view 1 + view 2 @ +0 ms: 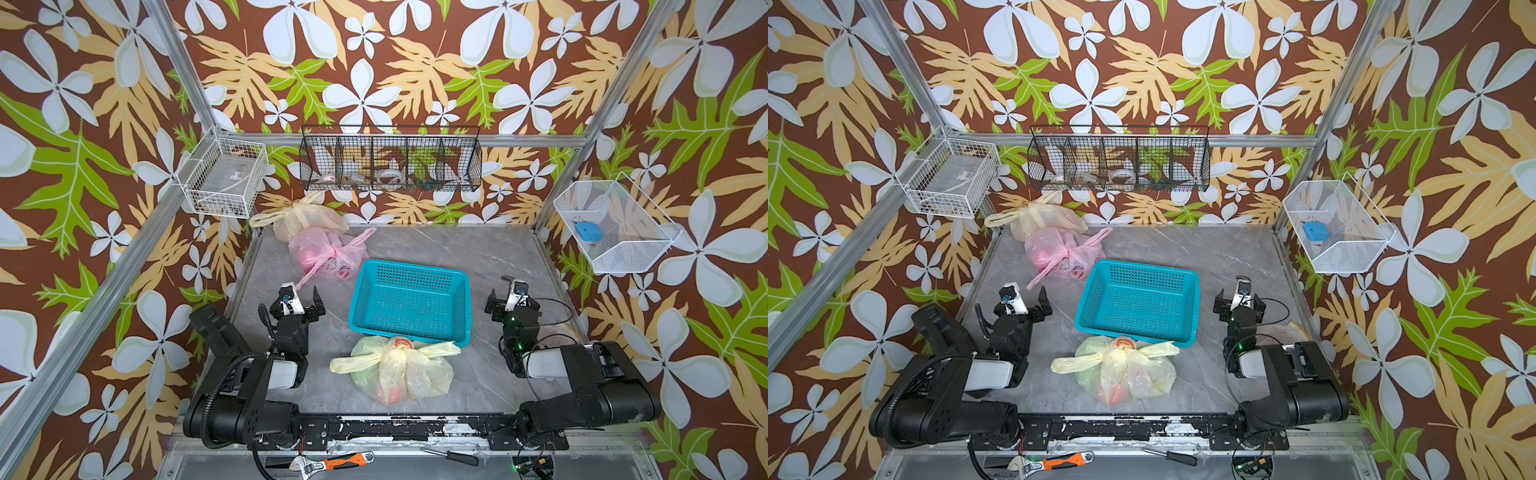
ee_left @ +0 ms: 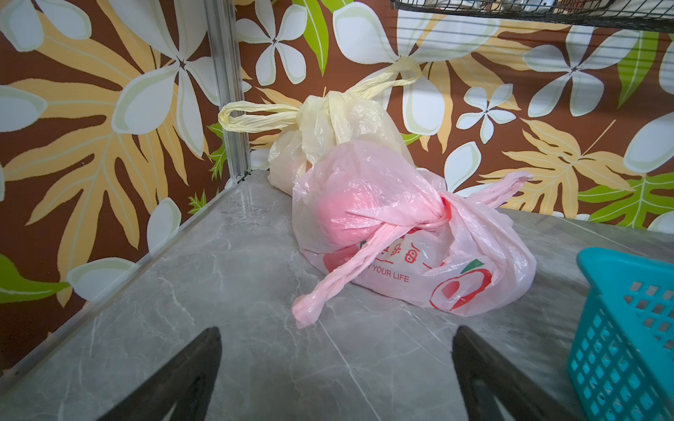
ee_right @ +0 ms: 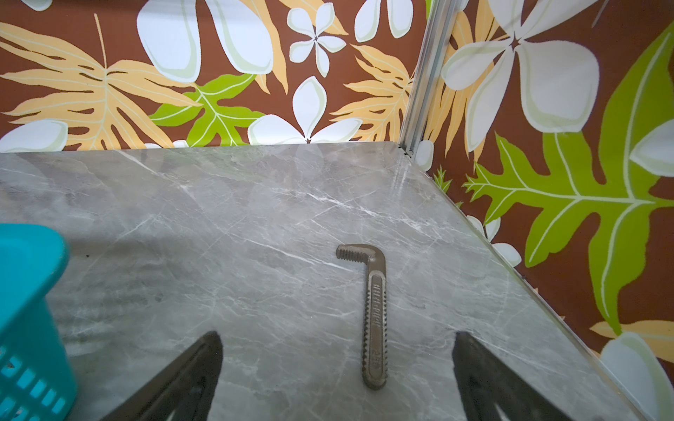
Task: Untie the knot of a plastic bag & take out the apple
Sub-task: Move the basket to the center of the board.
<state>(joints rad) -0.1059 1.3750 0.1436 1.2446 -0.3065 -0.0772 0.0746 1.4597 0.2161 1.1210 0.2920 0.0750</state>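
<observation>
Knotted yellow bag (image 1: 399, 370) between left jaws and right jaws, apart from both; both spread, empty.

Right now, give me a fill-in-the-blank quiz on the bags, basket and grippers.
1. The basket is ____.
2. The bag between the arms is ____ in colour.
3. The left gripper and right gripper are both ____.
4. The far yellow bag sits just behind a ____ bag.
Missing words: empty; yellow; open; pink.
</observation>
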